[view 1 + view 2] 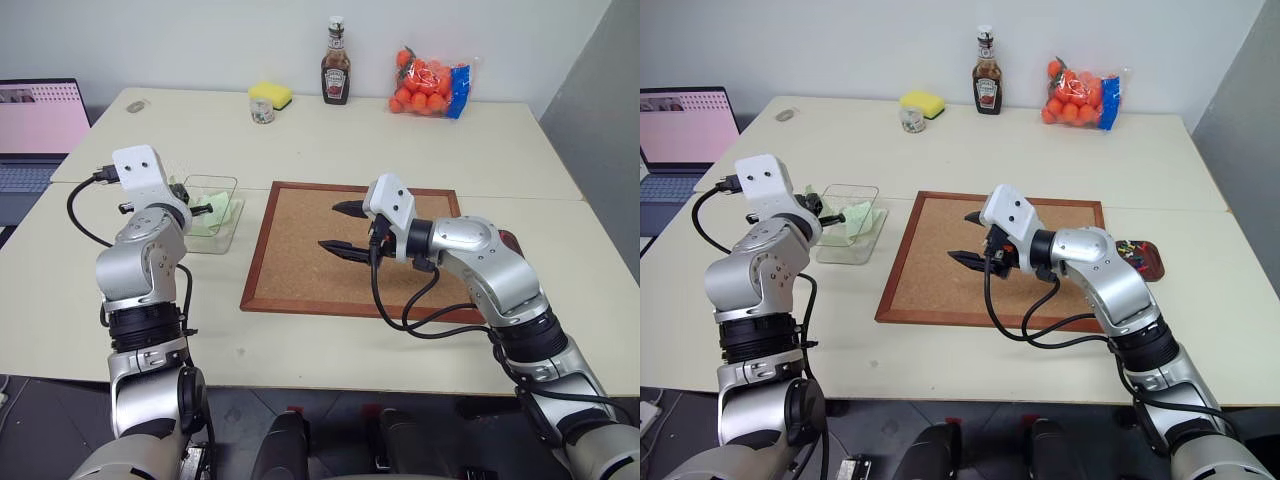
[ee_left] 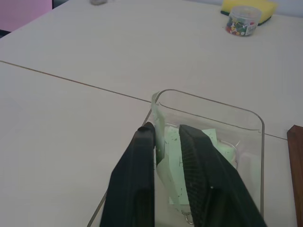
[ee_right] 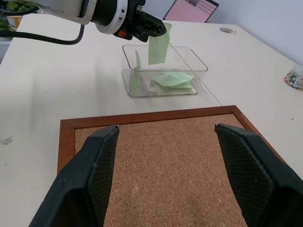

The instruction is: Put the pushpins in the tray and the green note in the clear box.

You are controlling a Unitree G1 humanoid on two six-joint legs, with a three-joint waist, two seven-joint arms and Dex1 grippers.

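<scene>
A green note [image 3: 158, 45] hangs upright between the fingers of my left gripper [image 2: 168, 128], just above the clear box [image 1: 212, 185]. The fingers stand slightly apart, and the slip rests against one of them. More pale green paper [image 3: 173, 80] lies on the box floor. My right gripper [image 1: 340, 228] hovers open over the cork board [image 1: 300, 260] with nothing between its fingers. The small reddish-brown tray [image 1: 1145, 262] sits right of the board, behind my right forearm, with coloured pushpins [image 1: 1130, 250] in it.
At the back of the table stand a small jar of pins [image 1: 262, 110], a yellow sponge [image 1: 270, 94], a sauce bottle [image 1: 336, 65] and a bag of orange fruit [image 1: 430, 85]. A laptop [image 1: 35, 130] sits beyond the left edge.
</scene>
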